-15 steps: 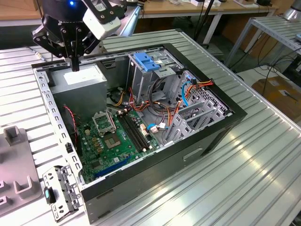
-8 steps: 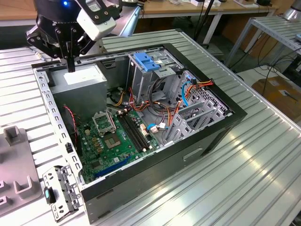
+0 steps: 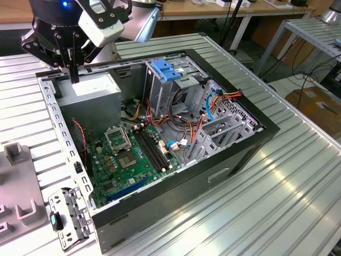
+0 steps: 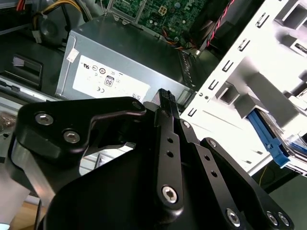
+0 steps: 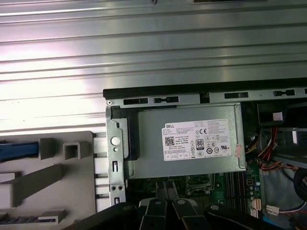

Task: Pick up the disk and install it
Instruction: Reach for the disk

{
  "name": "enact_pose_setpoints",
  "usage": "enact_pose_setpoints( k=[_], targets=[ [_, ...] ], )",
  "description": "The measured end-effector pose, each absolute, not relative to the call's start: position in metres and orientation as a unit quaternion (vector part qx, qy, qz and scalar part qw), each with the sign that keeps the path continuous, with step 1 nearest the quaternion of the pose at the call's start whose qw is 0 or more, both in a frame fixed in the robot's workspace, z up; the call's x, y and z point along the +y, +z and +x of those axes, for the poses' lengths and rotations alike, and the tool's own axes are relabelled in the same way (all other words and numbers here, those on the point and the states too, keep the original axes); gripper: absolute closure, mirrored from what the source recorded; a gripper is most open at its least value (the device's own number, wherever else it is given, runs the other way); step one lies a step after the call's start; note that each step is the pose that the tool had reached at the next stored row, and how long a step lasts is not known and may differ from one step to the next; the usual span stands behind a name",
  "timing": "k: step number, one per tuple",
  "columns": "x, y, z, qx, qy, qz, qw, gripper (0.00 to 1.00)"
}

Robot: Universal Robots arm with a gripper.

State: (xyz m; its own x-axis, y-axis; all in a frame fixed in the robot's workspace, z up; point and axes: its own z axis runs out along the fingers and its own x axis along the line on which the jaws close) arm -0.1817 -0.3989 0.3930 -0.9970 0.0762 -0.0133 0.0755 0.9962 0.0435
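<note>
Pincer (image 3: 74, 79), closed & empty, hovered over the open PC case (image 3: 224, 160), above its PSU (image 5: 192, 141). The disk (image 5: 18, 149) sat in a grey rack (image 5: 48, 175) beside the case. Pick-up seemingly not yet begun; prob. needs jaws opened, repositioning outside the case.

Cables (image 3: 139, 110) crowd the case (image 3: 266, 129) between power supply (image 3: 93, 88) and drive cage (image 3: 169, 88).
</note>
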Motion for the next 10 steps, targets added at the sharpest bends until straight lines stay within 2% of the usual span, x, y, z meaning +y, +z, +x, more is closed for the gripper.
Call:
enact_pose_setpoints(
  k=[10],
  targets=[
    [-0.3989, 0.393, -0.1914, 0.999, 0.021, 0.038, 0.006, 0.89]
  ],
)
